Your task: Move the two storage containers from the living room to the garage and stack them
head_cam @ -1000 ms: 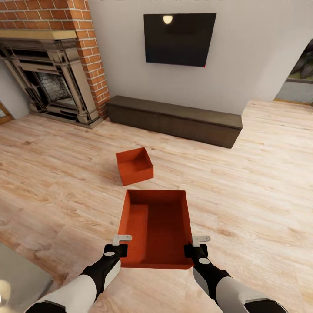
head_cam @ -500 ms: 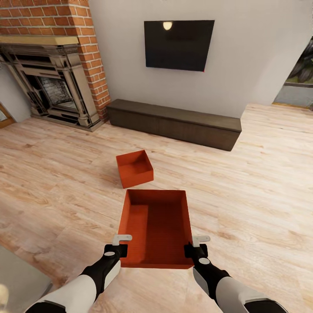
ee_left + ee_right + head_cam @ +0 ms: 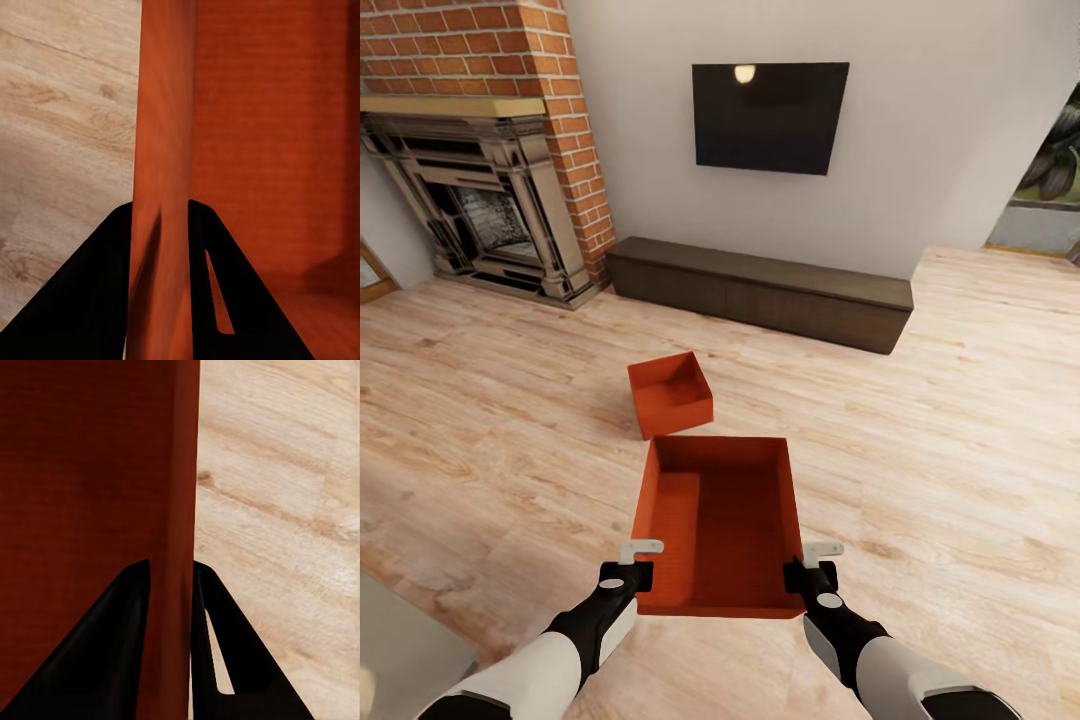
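The near storage container (image 3: pixel 720 520) hung above the wood plank floor (image 3: pixel 940 430), gripped at both side walls. The left pincer (image 3: pixel 628 570) was clamped on its left wall (one black finger (image 3: pixel 90 300) each side of the orange panel), and the right pincer (image 3: pixel 812 572) was nipped onto the right wall just the same. The second storage container (image 3: pixel 670 393) sat on the planks just beyond the held one, between it and the long dark bench (image 3: pixel 760 290).
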Tool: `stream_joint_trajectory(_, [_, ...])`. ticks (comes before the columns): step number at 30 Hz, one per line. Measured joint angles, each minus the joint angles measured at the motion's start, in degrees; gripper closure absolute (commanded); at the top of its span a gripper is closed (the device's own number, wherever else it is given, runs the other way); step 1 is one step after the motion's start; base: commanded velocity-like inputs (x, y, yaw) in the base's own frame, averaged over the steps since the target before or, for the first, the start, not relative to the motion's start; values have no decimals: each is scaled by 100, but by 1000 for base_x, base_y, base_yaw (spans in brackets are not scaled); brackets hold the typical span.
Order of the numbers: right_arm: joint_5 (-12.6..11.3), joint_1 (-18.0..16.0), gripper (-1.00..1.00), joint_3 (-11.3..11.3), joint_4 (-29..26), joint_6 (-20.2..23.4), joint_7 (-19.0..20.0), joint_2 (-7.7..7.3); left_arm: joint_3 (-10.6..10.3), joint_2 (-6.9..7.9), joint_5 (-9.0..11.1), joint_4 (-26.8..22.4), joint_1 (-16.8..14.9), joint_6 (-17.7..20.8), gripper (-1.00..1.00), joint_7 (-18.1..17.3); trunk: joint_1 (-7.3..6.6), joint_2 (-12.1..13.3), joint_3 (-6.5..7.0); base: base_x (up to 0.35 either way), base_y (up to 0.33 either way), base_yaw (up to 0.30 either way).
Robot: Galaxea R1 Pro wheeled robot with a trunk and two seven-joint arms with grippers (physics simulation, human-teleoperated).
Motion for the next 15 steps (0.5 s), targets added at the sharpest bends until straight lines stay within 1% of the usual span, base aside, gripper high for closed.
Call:
stream_joint_trajectory(6, [-4,0,100,0,0,-1,2,0,1,0,0,-2,0,2,100,0,0,0,54,0,0,0])
stream_joint_trajectory(15, [-35,-1,100,33,9,-4,-5,7,78,-1,-44,13,1,-4,100,-17,0,0,135,0,0,0])
